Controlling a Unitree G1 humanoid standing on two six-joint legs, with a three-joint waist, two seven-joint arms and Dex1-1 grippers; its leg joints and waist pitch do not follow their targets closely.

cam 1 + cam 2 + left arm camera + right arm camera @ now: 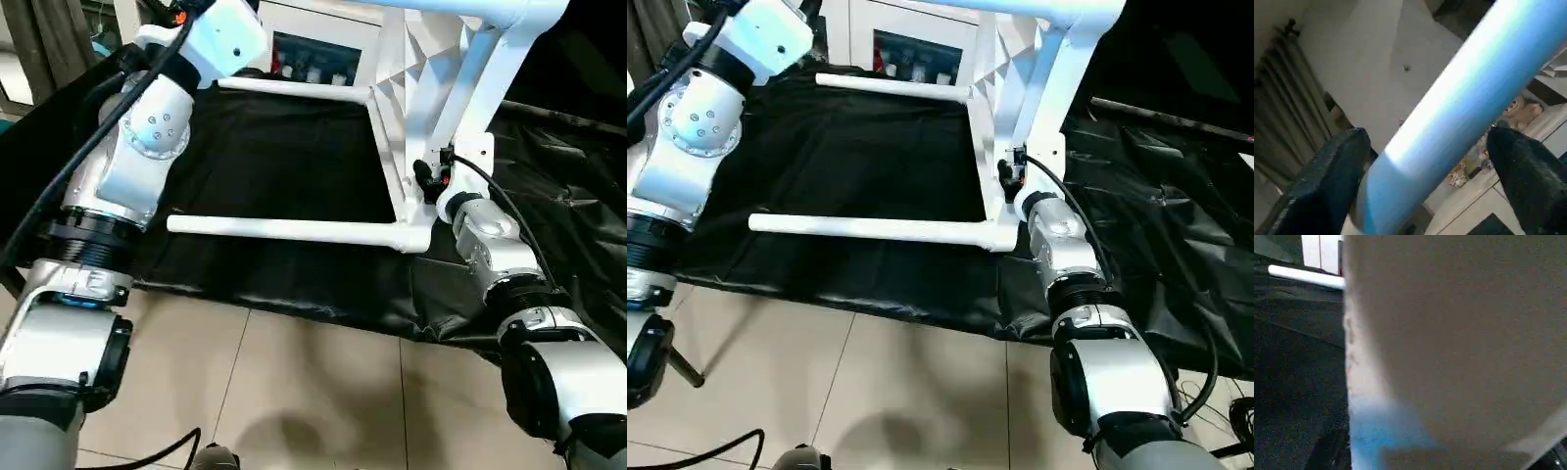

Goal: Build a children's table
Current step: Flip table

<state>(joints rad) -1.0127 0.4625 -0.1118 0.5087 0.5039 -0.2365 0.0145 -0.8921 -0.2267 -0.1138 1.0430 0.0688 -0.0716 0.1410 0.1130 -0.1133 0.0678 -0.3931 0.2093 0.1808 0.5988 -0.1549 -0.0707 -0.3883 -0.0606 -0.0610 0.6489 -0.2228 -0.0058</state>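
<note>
Table (392, 166) on its side, L claw (1425, 147) open astride leg (1459, 98), R claw nearly closed.

No words, numbers, labels or signs to read anywhere.
</note>
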